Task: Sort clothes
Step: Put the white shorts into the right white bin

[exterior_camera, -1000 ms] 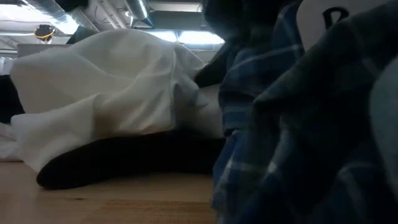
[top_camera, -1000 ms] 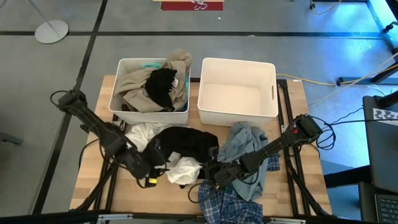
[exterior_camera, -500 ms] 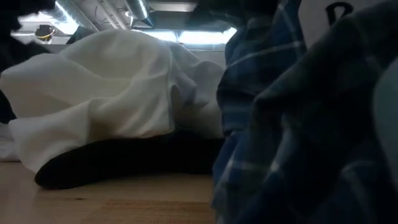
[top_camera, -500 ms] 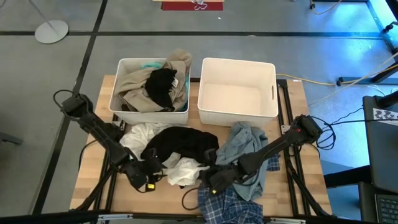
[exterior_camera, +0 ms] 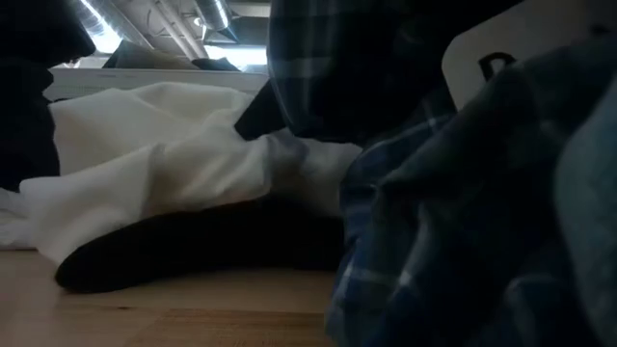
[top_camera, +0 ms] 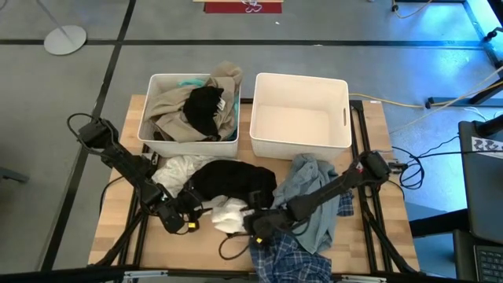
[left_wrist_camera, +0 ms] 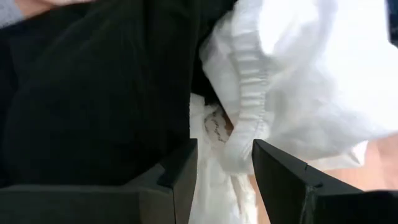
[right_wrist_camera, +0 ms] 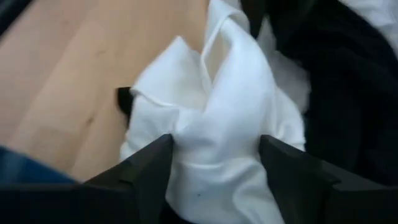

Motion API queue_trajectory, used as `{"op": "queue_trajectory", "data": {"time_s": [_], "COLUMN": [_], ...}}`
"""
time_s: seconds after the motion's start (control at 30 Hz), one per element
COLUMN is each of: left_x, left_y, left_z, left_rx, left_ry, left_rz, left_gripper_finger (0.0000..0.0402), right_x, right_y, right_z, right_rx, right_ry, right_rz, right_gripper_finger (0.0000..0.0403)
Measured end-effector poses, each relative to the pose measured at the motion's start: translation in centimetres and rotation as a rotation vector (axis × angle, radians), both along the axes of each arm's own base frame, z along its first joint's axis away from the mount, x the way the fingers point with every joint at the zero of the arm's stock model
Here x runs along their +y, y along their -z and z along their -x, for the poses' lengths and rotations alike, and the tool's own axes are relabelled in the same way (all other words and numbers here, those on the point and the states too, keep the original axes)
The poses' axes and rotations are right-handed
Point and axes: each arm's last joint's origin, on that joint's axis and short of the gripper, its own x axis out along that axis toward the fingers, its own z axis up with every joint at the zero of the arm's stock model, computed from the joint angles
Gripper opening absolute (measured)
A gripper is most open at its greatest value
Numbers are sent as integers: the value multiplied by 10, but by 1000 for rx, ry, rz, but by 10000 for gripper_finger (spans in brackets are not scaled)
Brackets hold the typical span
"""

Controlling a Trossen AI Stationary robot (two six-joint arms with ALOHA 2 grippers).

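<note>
Right gripper [top_camera: 250,224] sits low over the front middle of the wooden table [top_camera: 118,228], its two dark fingers [right_wrist_camera: 146,165] spread apart on either side of a crumpled white garment [top_camera: 228,214]. From the right wrist view the white cloth [right_wrist_camera: 214,130] bulges between the fingers, touching or nearly touching both, but the jaws are not pressed together on it, so it reads as released rather than gripped. Left gripper [top_camera: 182,222] is close by on the other side of the same pile, its fingers [left_wrist_camera: 283,180] partly parted with a gathered white fabric edge [left_wrist_camera: 249,118] lying between them; whether it pinches that cloth cannot be told.

Most of the loose clothes lie in a heap across the front half of the table. A black garment [top_camera: 232,179] is spread just behind the white one and touches it. Another white piece [top_camera: 179,167] lies beside the black one, toward the left arm. A light blue denim garment [top_camera: 310,185] lies under the right arm, and a blue plaid shirt [top_camera: 287,259] hangs at the front edge.

Two white bins stand side by side at the back. The left bin [top_camera: 149,130] holds beige [top_camera: 169,106], black [top_camera: 204,106] and teal [top_camera: 189,81] clothing. The right bin [top_camera: 302,145] has no garment in it
</note>
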Motion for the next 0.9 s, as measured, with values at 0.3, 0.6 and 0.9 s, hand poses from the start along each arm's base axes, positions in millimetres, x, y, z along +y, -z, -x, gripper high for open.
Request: {"op": "queue_trajectory", "data": {"time_s": [0.3, 0.6, 0.9], "left_x": [1, 1, 2], "left_y": [0, 0, 0], "left_z": [0, 0, 0], "left_rx": [-22, -23, -25], "left_ry": [-37, -40, -41], "left_rz": [6, 4, -10], "left_gripper_finger": [143, 143, 143], "right_x": [-10, -3, -19], "right_y": [0, -45, -150], "right_z": [-3, 19, 65], "right_rx": [-15, -103, -344], "right_ry": [60, 79, 119], "right_rz": [99, 244, 251], "right_gripper_finger": [74, 38, 11]}}
